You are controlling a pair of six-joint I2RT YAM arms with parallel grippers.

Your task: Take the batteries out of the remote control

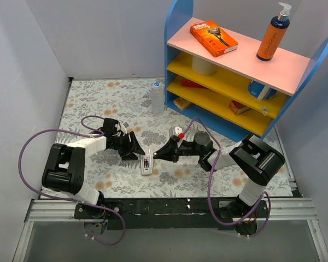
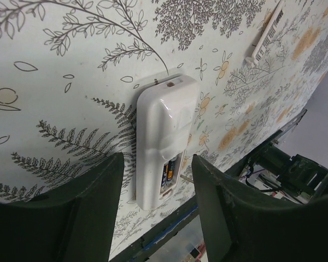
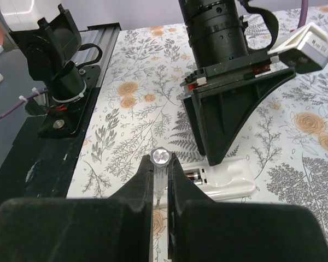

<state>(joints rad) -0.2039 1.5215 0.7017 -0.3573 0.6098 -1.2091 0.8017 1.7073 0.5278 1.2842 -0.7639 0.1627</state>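
The white remote control (image 1: 146, 162) lies on the floral cloth, back side up, with its battery compartment open. Two dark batteries (image 2: 170, 171) sit inside it; they also show in the right wrist view (image 3: 195, 176). My left gripper (image 2: 156, 218) is open, its fingers either side of the remote's compartment end without touching. My right gripper (image 3: 160, 170) is shut on a slim clear tool (image 3: 160, 157) with a hexagonal end. The tool's thin metal tip (image 2: 186, 177) stands right beside the compartment. In the top view the left gripper (image 1: 132, 147) and right gripper (image 1: 158, 154) flank the remote.
A thin white ridged strip (image 2: 265, 34) lies on the cloth beyond the remote. A clear blue-capped bottle (image 1: 157, 98) stands by the blue shelf unit (image 1: 172, 65). The black front rail (image 1: 164, 207) runs just near of the remote.
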